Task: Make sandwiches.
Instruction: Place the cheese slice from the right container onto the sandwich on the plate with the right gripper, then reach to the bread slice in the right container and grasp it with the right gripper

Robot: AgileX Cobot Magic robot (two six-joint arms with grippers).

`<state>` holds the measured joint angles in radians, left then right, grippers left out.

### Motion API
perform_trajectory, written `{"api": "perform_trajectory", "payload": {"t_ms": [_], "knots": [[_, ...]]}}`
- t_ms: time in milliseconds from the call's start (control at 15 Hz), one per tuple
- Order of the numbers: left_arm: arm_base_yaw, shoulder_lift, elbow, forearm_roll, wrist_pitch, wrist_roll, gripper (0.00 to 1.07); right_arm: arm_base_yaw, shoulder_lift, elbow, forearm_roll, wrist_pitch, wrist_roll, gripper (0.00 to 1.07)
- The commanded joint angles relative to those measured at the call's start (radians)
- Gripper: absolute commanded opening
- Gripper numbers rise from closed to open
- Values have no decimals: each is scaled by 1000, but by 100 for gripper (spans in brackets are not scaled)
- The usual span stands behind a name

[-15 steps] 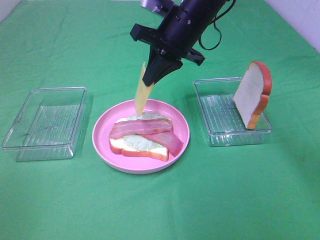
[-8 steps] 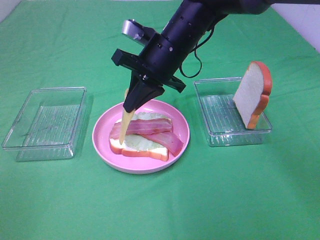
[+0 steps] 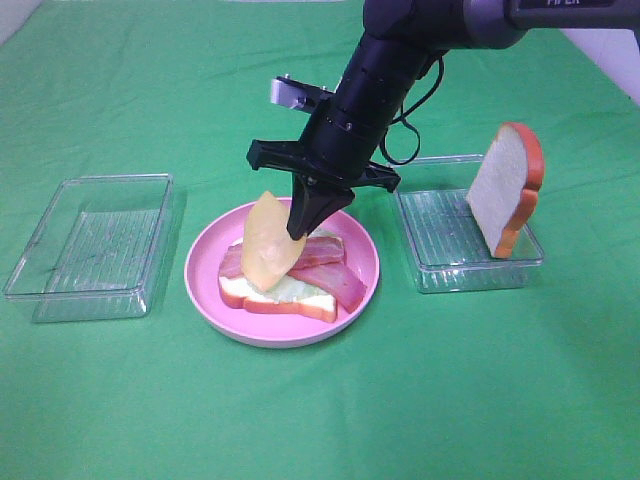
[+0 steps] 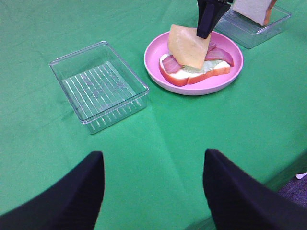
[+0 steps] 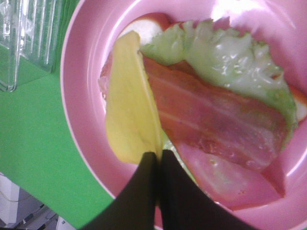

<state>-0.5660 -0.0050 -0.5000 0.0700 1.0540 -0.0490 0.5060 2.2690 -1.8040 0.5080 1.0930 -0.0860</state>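
The right gripper points down over the pink plate, its 2 fingers clenched on the top corner of the orange-yellow cheese square. The cheese hangs tilted from the fingertips, its broad face spread out below them and to the side nearer the empty clear tray. Its lower edge reaches the open sandwich, though I cannot tell whether it touches. Directly under the fingertips on the plate lies 1 bread slice with an orange-brown crust. It is covered by pale green lettuce with 2 pink-red bacon strips crossing on top. In the right wrist view the dark fingers meet tight on the cheese corner, with bacon on 1 side of them and bare plate on the other. On the far side of the fingers from the empty tray, well apart from them, a second bread slice stands on edge in another clear tray. The left gripper hangs back over the green cloth, its 2 fingers spread wide and released, with only cloth between them. The empty tray and the plate lie well ahead of its tips.
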Motion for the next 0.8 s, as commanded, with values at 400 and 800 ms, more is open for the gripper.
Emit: {"api": "perform_trajectory", "payload": {"t_ms": [400, 800], "knots": [[-2, -19, 2, -8, -11, 2, 59, 1, -16, 4, -166, -32, 122, 64], [-2, -19, 2, -8, -11, 2, 59, -15, -178, 4, -354, 10, 194, 65]]}}
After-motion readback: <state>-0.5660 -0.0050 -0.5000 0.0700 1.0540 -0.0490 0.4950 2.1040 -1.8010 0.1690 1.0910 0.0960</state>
